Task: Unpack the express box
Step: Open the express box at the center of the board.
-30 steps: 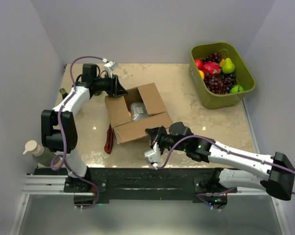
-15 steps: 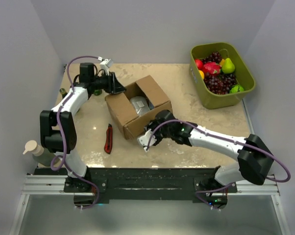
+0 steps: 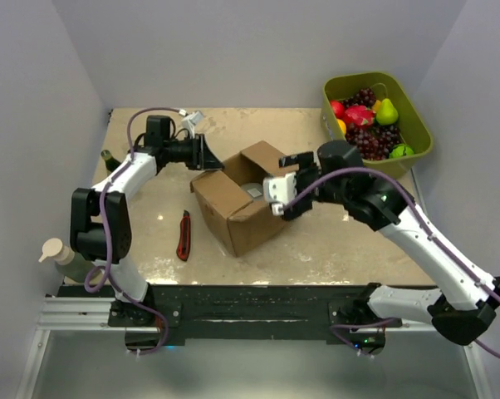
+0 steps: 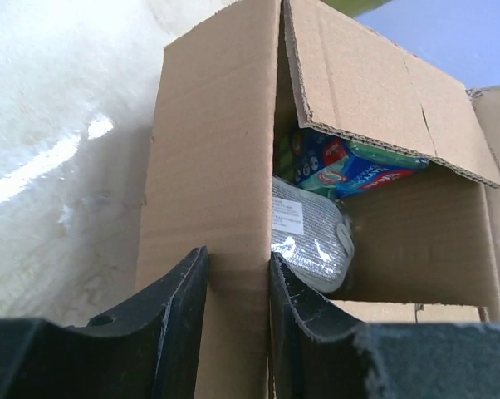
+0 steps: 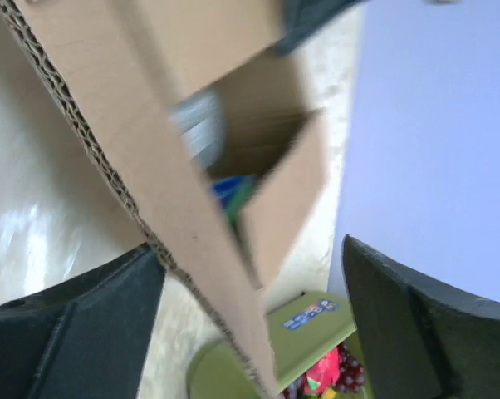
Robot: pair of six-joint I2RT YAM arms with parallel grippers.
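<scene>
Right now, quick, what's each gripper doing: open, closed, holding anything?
Left gripper: closed on a side wall of the express box.
Right gripper: open, straddling a box flap, gripping nothing.

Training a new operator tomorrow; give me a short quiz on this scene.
1. True or false: the left tool clamps a wall of the brown corrugated cardboard box.
2. The red utility knife lies: A in the box; B on the table, left of the box; C on top of the box.
3. Fill in: the right tool has its jaws ____.
Key: 1 true; 2 B; 3 open.
</scene>
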